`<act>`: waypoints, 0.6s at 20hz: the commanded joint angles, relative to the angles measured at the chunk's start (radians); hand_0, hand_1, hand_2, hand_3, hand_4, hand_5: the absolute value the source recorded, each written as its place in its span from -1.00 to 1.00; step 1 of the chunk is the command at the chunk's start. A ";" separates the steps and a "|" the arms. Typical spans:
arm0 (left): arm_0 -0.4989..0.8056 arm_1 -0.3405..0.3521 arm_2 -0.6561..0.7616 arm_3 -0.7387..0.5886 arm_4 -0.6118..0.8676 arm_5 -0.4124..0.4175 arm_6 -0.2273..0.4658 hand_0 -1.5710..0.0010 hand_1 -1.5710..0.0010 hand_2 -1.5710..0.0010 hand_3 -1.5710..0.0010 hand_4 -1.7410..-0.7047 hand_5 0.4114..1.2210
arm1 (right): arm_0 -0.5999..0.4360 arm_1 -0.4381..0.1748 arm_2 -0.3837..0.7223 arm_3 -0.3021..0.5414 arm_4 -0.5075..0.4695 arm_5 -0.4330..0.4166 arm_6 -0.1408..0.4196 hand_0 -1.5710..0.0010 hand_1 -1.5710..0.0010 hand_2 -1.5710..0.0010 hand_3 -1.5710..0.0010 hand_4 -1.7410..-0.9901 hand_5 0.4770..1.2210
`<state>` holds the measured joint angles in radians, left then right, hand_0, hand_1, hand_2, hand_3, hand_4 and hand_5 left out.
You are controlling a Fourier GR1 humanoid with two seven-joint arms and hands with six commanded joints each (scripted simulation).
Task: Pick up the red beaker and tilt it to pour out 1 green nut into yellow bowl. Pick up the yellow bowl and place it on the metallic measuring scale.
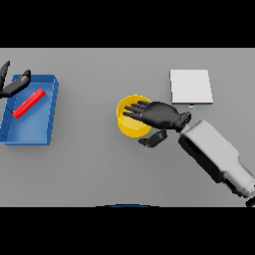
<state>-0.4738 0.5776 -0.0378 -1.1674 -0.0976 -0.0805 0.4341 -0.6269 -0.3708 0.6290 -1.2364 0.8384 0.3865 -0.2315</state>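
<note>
Dark right hand [160, 115] lies flat over the yellow bowl [130, 124], fingers spread.

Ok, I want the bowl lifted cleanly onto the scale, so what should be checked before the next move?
1. Right hand over the yellow bowl: ok, fingers reach across its opening.
2. Firm grasp on the bowl: not yet; the thumb sits outside the rim, hand open.
3. Green nut in the bowl: cannot tell, the hand covers the inside.
4. Metallic scale free to receive it: ok, nothing rests on its top.
5. Red beaker out of the path: ok, it lies in the blue tray.
6. Left hand clear: ok, at the tray's far corner.
</note>
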 commanded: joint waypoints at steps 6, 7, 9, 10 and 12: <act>-0.016 0.005 -0.003 0.009 -0.002 -0.016 -0.004 1.00 1.00 1.00 1.00 0.82 -0.28 | -0.065 0.037 0.053 0.105 0.037 0.051 0.023 1.00 1.00 1.00 1.00 0.49 -0.47; -0.005 0.002 -0.008 -0.001 -0.001 -0.016 -0.007 1.00 1.00 1.00 1.00 0.81 -0.28 | -0.075 0.041 0.058 0.130 0.042 0.049 0.018 1.00 1.00 1.00 0.99 0.48 -0.46; -0.005 0.006 -0.008 0.010 -0.010 -0.011 -0.006 1.00 1.00 1.00 1.00 0.83 -0.27 | -0.078 0.046 0.065 0.155 0.044 0.047 0.004 1.00 1.00 1.00 0.98 0.47 -0.42; -0.017 0.006 -0.008 0.018 -0.010 -0.016 0.005 1.00 1.00 1.00 1.00 0.84 -0.26 | -0.085 0.050 0.062 0.162 0.040 0.049 0.002 1.00 1.00 1.00 0.97 0.45 -0.38; -0.014 0.003 -0.010 0.030 -0.016 -0.011 -0.012 1.00 1.00 1.00 1.00 0.84 -0.25 | -0.086 0.059 0.061 0.178 0.042 0.052 0.022 1.00 0.98 0.95 0.90 0.35 -0.21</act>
<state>-0.4877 0.5807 -0.0475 -1.1378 -0.1135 -0.0919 0.4226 -0.7129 -0.3117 0.6897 -1.0587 0.8808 0.4380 -0.2080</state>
